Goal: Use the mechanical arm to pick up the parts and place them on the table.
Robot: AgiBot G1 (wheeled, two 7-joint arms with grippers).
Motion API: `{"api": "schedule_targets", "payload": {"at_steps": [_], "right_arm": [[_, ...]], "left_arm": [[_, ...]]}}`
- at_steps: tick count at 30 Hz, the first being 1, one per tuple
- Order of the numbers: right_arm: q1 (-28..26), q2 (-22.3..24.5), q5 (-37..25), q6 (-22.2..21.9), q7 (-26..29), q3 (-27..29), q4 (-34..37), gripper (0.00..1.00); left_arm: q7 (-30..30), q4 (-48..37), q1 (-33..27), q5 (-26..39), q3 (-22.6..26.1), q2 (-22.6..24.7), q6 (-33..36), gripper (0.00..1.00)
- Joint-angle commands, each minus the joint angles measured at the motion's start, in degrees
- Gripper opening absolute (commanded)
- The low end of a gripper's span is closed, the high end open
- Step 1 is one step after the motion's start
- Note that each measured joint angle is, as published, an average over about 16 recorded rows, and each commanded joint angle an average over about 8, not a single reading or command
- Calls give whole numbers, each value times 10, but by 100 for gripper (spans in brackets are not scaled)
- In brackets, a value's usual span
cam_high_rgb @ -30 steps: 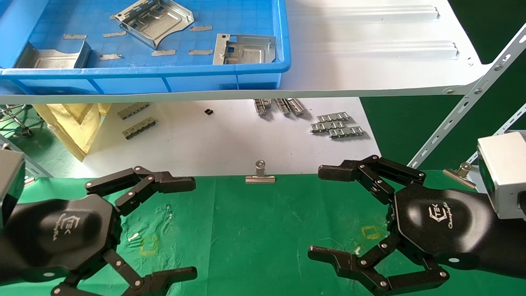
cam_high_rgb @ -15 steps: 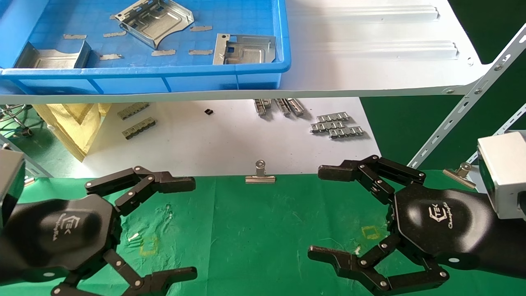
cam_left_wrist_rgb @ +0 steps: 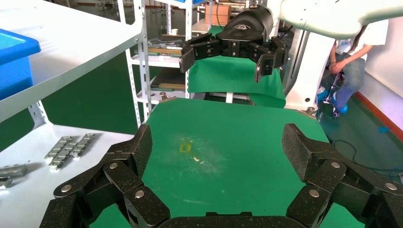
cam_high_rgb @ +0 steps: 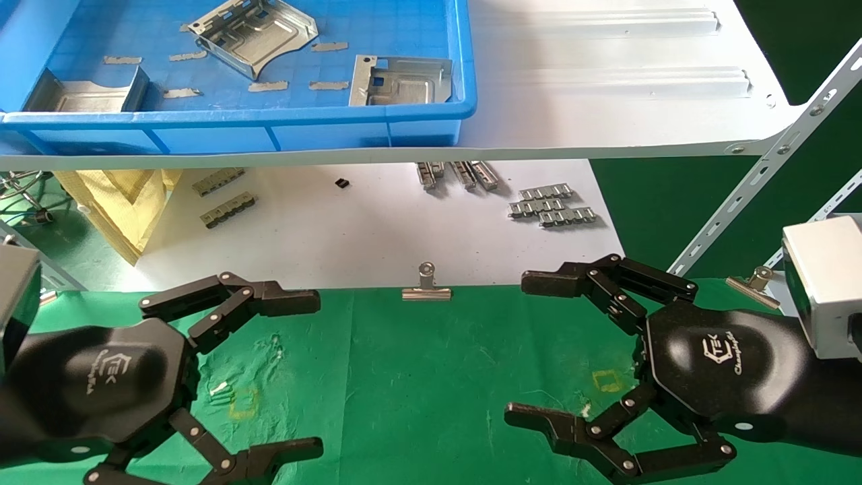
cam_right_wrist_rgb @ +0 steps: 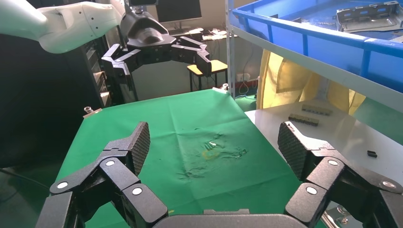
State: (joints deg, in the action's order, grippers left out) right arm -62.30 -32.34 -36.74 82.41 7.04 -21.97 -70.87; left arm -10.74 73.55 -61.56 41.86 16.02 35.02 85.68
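Observation:
Three silver parts lie in the blue tray (cam_high_rgb: 236, 128) on the upper shelf: one at the back middle (cam_high_rgb: 252, 34), one at the front right (cam_high_rgb: 401, 81), one at the front left (cam_high_rgb: 87, 91). My left gripper (cam_high_rgb: 306, 374) hovers open and empty over the left side of the green table (cam_high_rgb: 417, 384). My right gripper (cam_high_rgb: 525, 353) hovers open and empty over the right side. Both hands point toward each other. In the left wrist view my left gripper (cam_left_wrist_rgb: 216, 147) frames bare green cloth. In the right wrist view my right gripper (cam_right_wrist_rgb: 214, 142) does the same.
The white ribbed shelf board (cam_high_rgb: 606, 74) overhangs a lower white board (cam_high_rgb: 377, 229) holding small grey ridged strips (cam_high_rgb: 551, 205). A silver binder clip (cam_high_rgb: 426, 286) pins the cloth's far edge, another (cam_high_rgb: 754, 281) at the right. A slotted shelf post (cam_high_rgb: 761, 175) slants at the right.

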Motion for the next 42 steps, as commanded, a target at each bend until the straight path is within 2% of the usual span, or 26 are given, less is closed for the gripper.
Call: {"api": "schedule_targets", "payload": {"at_steps": [1, 42], "right_arm": [[0, 0, 0, 0, 0, 0, 0, 0], [0, 0, 0, 0, 0, 0, 0, 0]], "left_arm": [[0, 0, 0, 0, 0, 0, 0, 100], [0, 0, 0, 0, 0, 0, 0, 100]]}}
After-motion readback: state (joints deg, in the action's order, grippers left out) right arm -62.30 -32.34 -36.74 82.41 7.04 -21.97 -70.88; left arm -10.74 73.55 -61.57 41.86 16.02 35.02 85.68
